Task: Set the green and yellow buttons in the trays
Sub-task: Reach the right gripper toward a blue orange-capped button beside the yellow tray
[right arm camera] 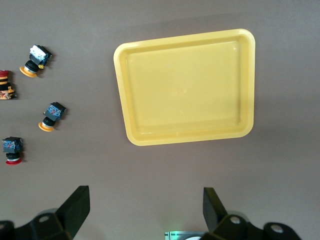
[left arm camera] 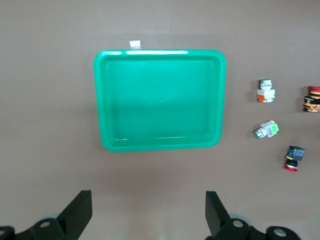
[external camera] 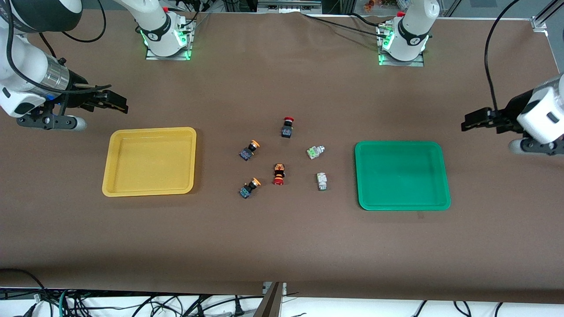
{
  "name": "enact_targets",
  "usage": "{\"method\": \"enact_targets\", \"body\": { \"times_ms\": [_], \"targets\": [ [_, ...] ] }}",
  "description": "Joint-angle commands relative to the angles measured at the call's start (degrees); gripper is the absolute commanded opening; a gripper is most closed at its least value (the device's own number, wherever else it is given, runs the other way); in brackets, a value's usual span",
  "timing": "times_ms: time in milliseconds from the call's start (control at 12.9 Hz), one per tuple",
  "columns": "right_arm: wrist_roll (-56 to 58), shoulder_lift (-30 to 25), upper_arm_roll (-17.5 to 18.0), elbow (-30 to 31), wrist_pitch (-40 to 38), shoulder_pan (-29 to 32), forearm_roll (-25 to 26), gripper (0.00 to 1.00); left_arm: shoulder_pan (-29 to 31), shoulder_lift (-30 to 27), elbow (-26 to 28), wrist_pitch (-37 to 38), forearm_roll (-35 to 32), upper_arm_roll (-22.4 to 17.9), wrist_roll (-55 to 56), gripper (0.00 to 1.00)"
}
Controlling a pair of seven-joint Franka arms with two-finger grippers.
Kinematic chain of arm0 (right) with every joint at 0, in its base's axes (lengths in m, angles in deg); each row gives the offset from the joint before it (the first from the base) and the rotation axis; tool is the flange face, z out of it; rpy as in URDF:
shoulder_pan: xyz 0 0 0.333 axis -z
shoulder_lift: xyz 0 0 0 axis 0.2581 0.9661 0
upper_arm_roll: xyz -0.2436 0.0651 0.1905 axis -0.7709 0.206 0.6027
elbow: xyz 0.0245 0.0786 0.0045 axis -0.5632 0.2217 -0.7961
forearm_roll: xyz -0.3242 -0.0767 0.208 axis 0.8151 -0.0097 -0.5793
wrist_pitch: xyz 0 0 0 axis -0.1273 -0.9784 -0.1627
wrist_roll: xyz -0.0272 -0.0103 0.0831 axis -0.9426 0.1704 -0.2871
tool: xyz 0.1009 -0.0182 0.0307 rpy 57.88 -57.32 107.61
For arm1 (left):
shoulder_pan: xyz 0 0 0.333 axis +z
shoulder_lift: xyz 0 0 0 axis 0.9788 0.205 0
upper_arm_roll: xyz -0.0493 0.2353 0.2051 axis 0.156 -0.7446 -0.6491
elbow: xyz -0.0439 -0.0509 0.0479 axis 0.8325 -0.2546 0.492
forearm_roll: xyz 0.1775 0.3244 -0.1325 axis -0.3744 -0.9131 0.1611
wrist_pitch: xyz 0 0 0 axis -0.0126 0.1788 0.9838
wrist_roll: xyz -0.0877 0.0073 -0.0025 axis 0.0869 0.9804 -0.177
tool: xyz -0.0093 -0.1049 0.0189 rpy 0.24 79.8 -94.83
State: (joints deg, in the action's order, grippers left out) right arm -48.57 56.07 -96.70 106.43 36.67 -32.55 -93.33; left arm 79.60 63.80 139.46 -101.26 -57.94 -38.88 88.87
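Six buttons (external camera: 282,167) lie between the trays (external camera: 150,161), well apart from both spread, empty pincers (external camera: 115,102).

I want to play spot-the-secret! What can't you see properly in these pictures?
- Left wrist view: the orange-bodied red switch is cut off by the picture's edge.
- Right wrist view: that switch is cut off too.
- Front view: markings on the green buttons are too small to read.

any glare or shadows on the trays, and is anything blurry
Front view: even light, faint sheen inside the yellow tray, soft shadow along the green tray's nearer edge. Left wrist view: pale glare streaks on the green tray's floor; left end effector dark. Right wrist view: yellow tray evenly lit, buttons sharp.
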Motion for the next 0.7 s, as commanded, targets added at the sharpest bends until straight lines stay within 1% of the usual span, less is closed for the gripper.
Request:
{"method": "enact_targets", "body": {
  "times_ms": [0,155,388,543,621],
  "targets": [
    [1.1,-0.5,1.0,-0.1,0.4,0.4,2.5,0.99,0.9,5.3,-6.7,0.8,2.0,-0.4,-1.1,1.00],
    [1.6,-0.1,0.9,-0.4,0.2,0.4,2.6,1.00,1.9,4.5,-7.0,1.3,1.2,-0.5,-0.9,1.00],
    [0.7,0.6,1.2,-0.4,1.1,-0.1,2.2,1.00,2.0,5.6,-6.5,2.2,-0.1,0.0,-0.6,1.00],
    [-1.2,2.9,1.7,-0.4,1.9,-1.7,1.9,0.99,1.0,5.6,-6.8,2.2,-0.1,0.1,-0.5,1.00],
    [-5.0,5.0,1.7,-0.3,3.9,-2.9,1.7,1.00,0.9,5.6,-6.8,2.2,-0.3,0.4,-0.5,1.00]
  ]
}}
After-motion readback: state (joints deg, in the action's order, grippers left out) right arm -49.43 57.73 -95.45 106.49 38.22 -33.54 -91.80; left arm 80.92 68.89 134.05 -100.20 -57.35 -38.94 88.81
